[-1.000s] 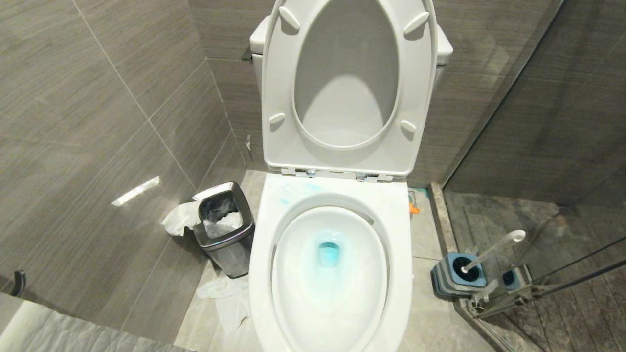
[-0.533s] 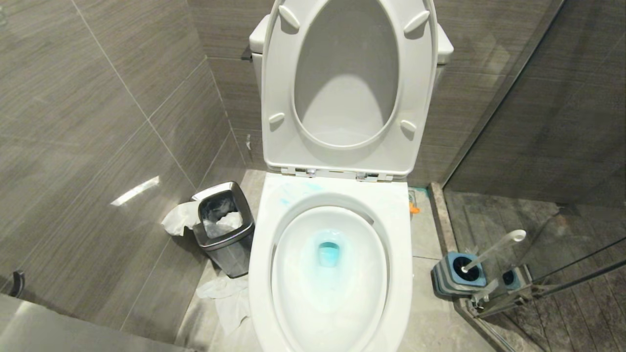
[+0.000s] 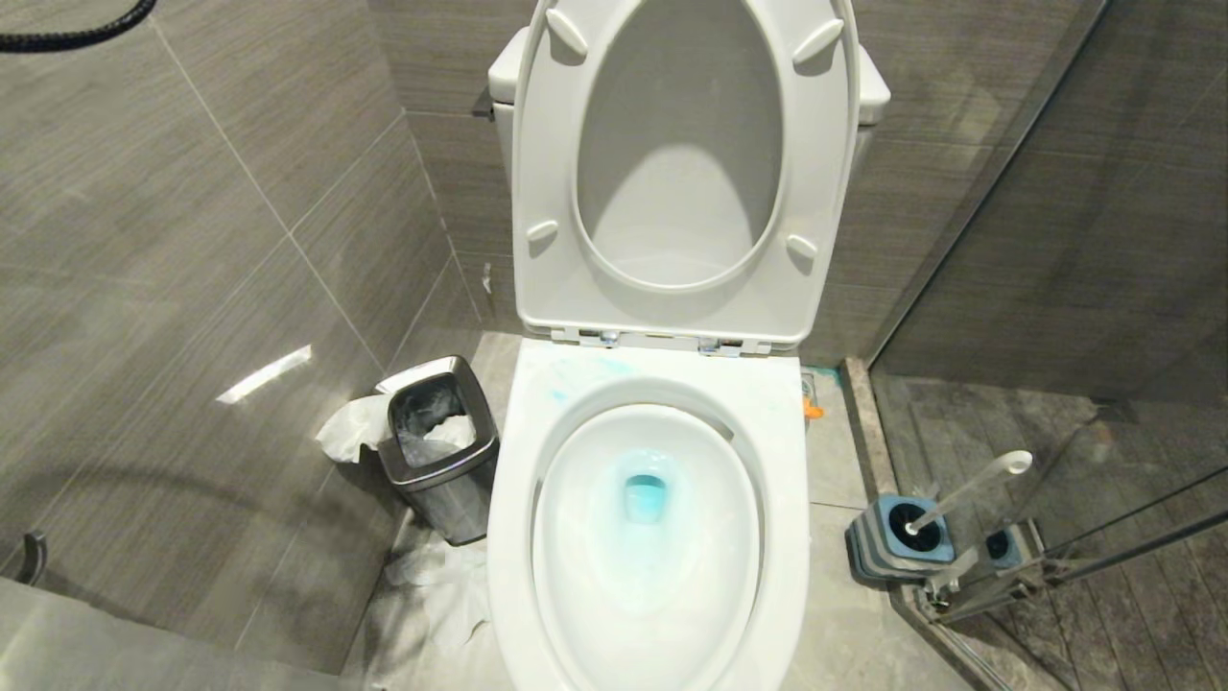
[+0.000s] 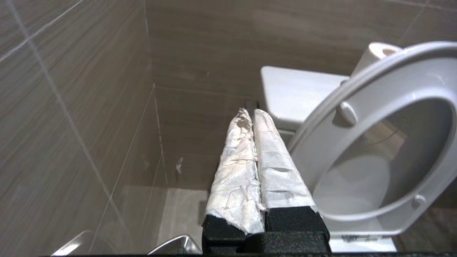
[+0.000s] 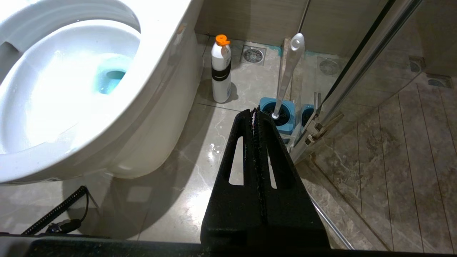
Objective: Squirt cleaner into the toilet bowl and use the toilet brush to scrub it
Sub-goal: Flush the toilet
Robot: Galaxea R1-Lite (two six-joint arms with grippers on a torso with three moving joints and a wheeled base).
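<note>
The toilet bowl fills the lower centre of the head view, its seat and lid raised upright against the tank. The cleaner sits as a turquoise pool at the bottom of the basin, with faint blue smears on the rim near the hinges. The toilet brush stands tilted in its grey, blue-topped holder at the lower right, beside the glass shower door. A small steel waste bin stands at the lower left of the bowl, with crumpled paper on the floor around it. In the left wrist view, the left gripper has its paper-wrapped fingers pressed together, holding nothing, pointed toward the tank. In the right wrist view, the right gripper is likewise clenched and empty, above the floor with the brush holder just past its tips; a white bottle with an orange cap stands beside the bowl.
</note>
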